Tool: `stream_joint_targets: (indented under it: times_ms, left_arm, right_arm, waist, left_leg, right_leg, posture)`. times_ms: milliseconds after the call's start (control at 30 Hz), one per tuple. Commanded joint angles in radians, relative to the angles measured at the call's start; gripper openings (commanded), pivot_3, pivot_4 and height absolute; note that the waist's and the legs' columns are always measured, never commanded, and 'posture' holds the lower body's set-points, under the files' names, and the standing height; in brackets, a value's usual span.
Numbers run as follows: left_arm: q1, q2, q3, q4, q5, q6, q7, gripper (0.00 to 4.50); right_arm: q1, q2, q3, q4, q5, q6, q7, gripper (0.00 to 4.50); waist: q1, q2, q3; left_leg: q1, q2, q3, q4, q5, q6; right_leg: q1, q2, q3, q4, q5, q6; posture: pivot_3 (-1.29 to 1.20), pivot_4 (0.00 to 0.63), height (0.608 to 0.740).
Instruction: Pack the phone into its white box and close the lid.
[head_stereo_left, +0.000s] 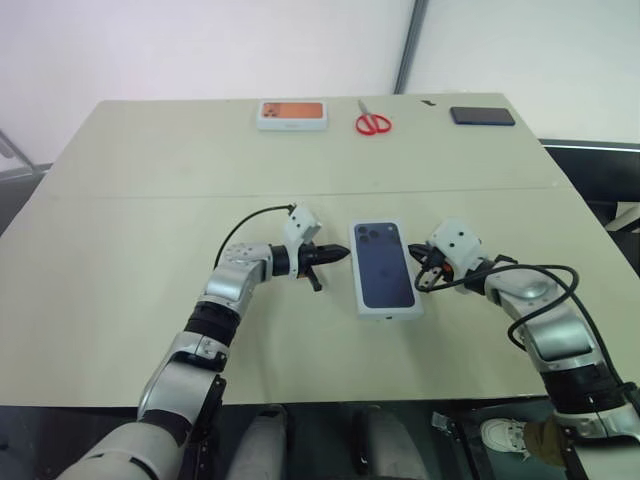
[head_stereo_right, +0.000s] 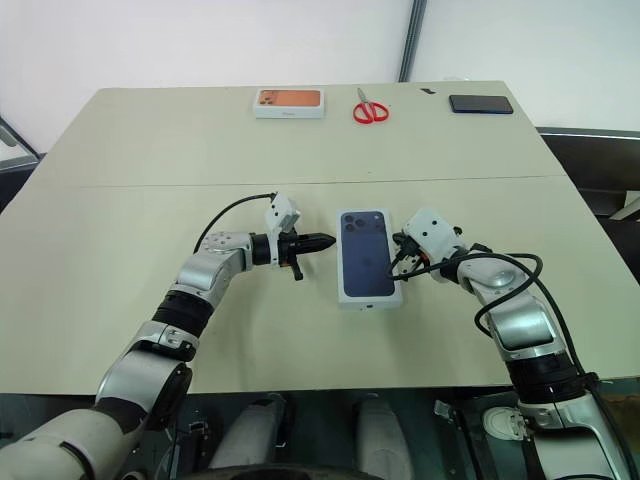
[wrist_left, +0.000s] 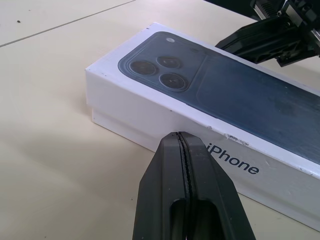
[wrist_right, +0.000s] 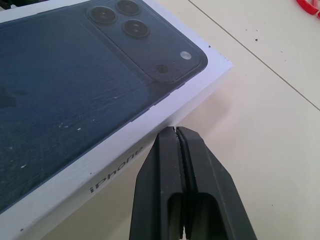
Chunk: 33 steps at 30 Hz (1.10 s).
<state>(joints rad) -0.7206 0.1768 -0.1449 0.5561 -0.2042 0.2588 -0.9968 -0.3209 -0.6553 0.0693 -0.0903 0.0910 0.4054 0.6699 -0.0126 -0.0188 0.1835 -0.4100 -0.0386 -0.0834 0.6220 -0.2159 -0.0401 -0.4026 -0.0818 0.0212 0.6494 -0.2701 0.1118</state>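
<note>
At the table's (head_stereo_left: 120, 250) middle, the lid (head_stereo_left: 382, 266) sits fully down over the white box (wrist_left: 120, 126), only a thin strip of base showing beneath; the contents are hidden. Bare tabletop surrounds it. Its long axis runs away from the robot, printed cameras at the far end. The left gripper (head_stereo_left: 338, 254) and right gripper (head_stereo_left: 420, 277) flank its long sides, fingers pressed together, holding nothing.
</note>
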Motion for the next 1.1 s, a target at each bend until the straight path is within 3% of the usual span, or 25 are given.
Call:
stream_joint_targets:
  times_ms: [33,367,567,833,967,1100]
  left_arm:
    - [-0.018,0.002,-0.003,-0.022,0.006,-0.020,-0.005,0.00]
    - [-0.039,0.049,0.064,-0.002,-0.026,-0.030,0.021,0.00]
    - [-0.146,-0.023,0.122,0.042,-0.079,-0.008,0.057,0.00]
    - [-0.147,-0.093,0.057,0.109,-0.033,-0.038,0.014,0.00]
    - [-0.085,-0.050,-0.056,0.140,0.073,-0.045,-0.018,0.00]
    - [-0.038,-0.030,-0.050,0.110,0.054,-0.062,-0.049,0.00]
  right_arm:
    - [0.005,0.000,0.006,-0.015,-0.015,-0.025,0.007,0.06]
    - [-0.049,-0.009,-0.044,0.035,-0.047,-0.044,-0.029,0.06]
    - [-0.116,0.035,-0.066,0.044,0.016,-0.070,-0.002,0.06]
    - [-0.053,0.041,0.059,-0.017,0.003,-0.073,0.111,0.06]
    - [0.023,-0.044,0.140,-0.057,-0.050,-0.090,0.200,0.06]
    - [0.039,-0.063,0.125,-0.095,-0.006,-0.049,0.238,0.06]
  waist:
    - [0.000,0.000,0.000]
    - [-0.001,0.000,0.000]
    - [0.003,0.000,0.000]
    - [-0.005,0.000,0.000]
    - [-0.005,0.001,-0.001]
    - [-0.003,-0.001,-0.003]
  left_leg:
    - [0.000,0.000,0.000,0.000,0.000,0.000]
    - [0.000,0.000,0.000,0.000,0.000,0.000]
    - [0.000,0.000,0.000,0.001,0.000,0.000]
    - [0.000,0.000,-0.001,0.003,-0.001,0.001]
    - [0.001,0.000,-0.001,0.004,-0.001,0.001]
    - [0.006,0.000,-0.001,0.004,-0.002,0.002]
  right_leg:
    - [0.000,0.000,0.000,0.000,0.000,0.000]
    - [0.000,0.000,0.000,0.001,0.000,0.000]
    - [0.000,0.000,0.000,0.000,0.000,0.000]
    - [0.002,0.000,-0.001,0.000,0.000,0.001]
    - [0.003,0.000,-0.001,0.001,0.000,0.001]
    - [0.009,0.001,-0.002,-0.001,-0.001,0.001]
  posture:
    - [0.00,0.150,0.740]
    - [0.00,0.150,0.740]
    - [0.00,0.150,0.740]
    - [0.00,0.150,0.740]
    - [0.00,0.150,0.740]
    - [0.00,0.150,0.740]
